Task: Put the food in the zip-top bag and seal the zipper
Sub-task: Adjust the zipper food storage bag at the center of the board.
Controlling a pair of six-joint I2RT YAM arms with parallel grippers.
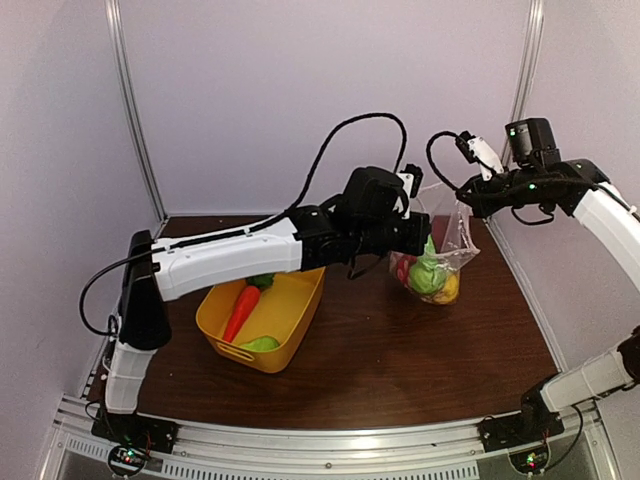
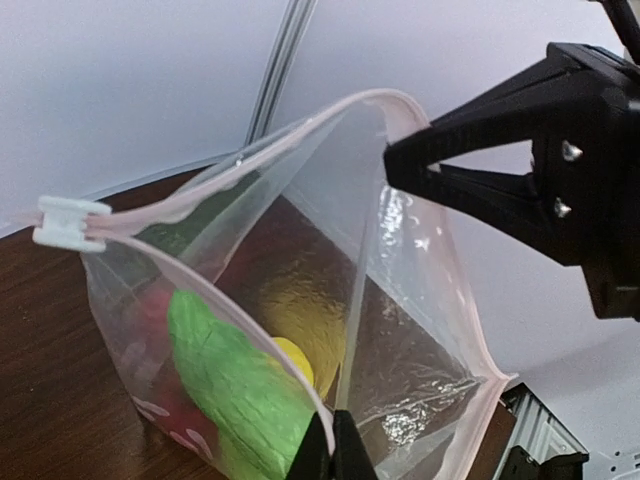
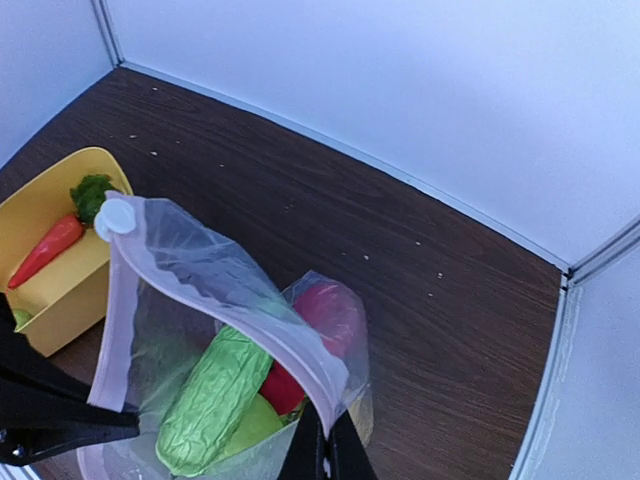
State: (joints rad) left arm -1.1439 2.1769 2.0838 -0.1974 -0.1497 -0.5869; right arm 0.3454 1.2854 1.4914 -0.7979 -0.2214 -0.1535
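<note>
The clear dotted zip-top bag (image 1: 445,240) hangs open between both grippers above the table. Inside it lie a green cucumber (image 3: 215,400), red apples (image 3: 330,310) and a yellow lemon (image 2: 295,360). My left gripper (image 2: 332,452) is shut on one side of the bag's mouth edge. My right gripper (image 3: 322,452) is shut on the opposite side and also shows in the left wrist view (image 2: 400,160). The zipper (image 2: 250,170) is apart along the mouth, its white slider (image 2: 70,222) at one end. An orange carrot (image 1: 240,310) lies in the yellow tub (image 1: 300,325).
The tub stands at the table's front left, under the left arm, with another green piece (image 1: 260,343) in it. White walls and metal posts (image 1: 135,110) enclose the back and sides. The brown table (image 1: 400,350) shows in front of the bag.
</note>
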